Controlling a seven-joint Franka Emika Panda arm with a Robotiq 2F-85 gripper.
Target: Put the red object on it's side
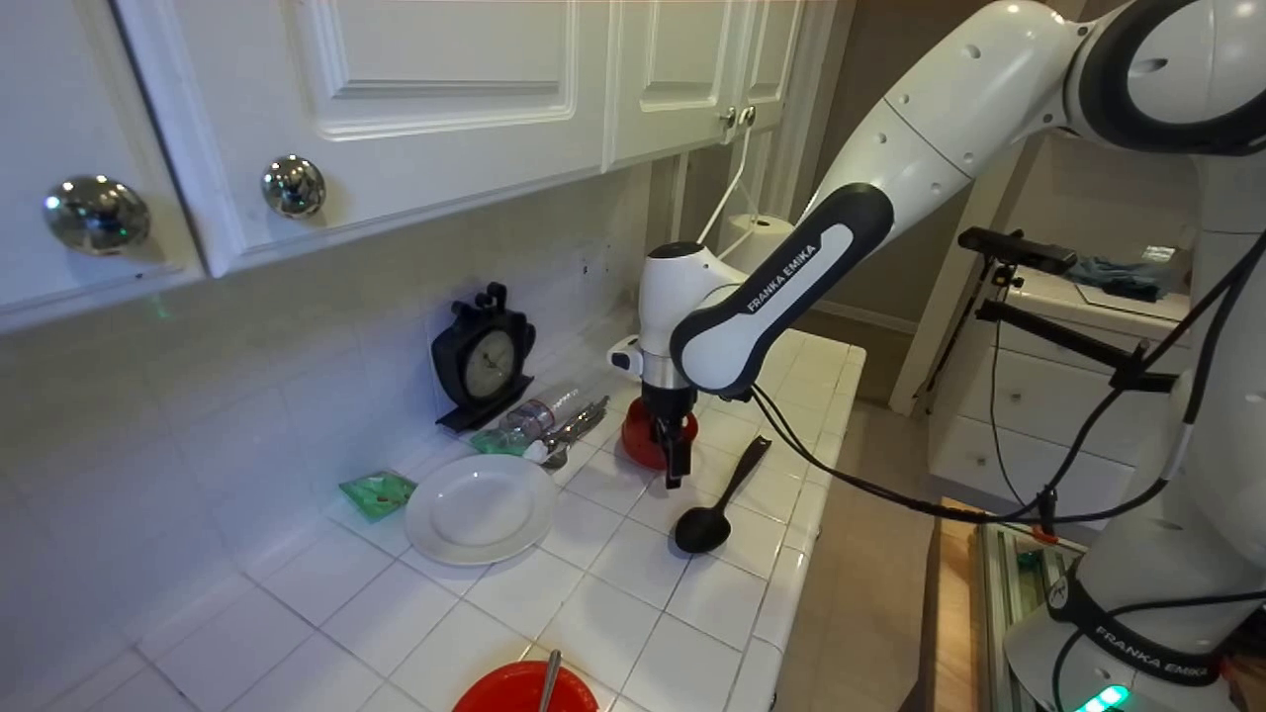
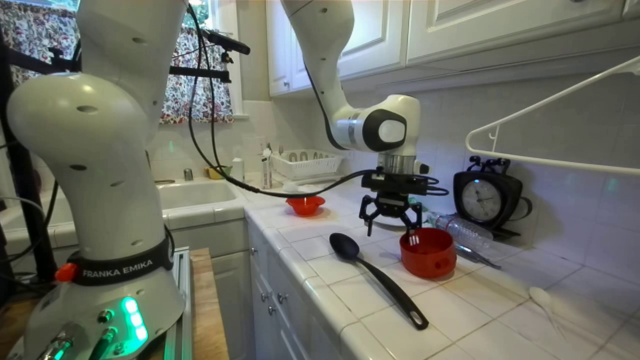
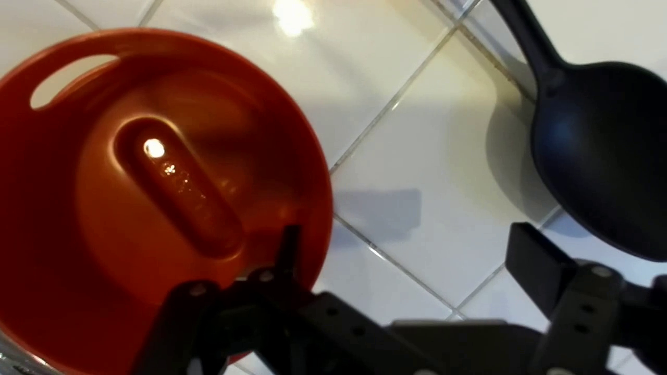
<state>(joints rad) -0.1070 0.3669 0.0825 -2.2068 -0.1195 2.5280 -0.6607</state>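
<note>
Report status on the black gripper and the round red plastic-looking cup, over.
Black two-fingered gripper open, holding nothing. Red cup upright, not yet on its side. Long black spoon close by, possibly in the way.

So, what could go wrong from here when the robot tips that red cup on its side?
One jaw of the open gripper overlaps the red cup in the wrist view; moving lower, it might hit the rim and shove the cup. The other jaw is near the black spoon and could nudge it. The cup is round, so once tipped it may roll, perhaps into the silverware or clear bottle nearby.
</note>
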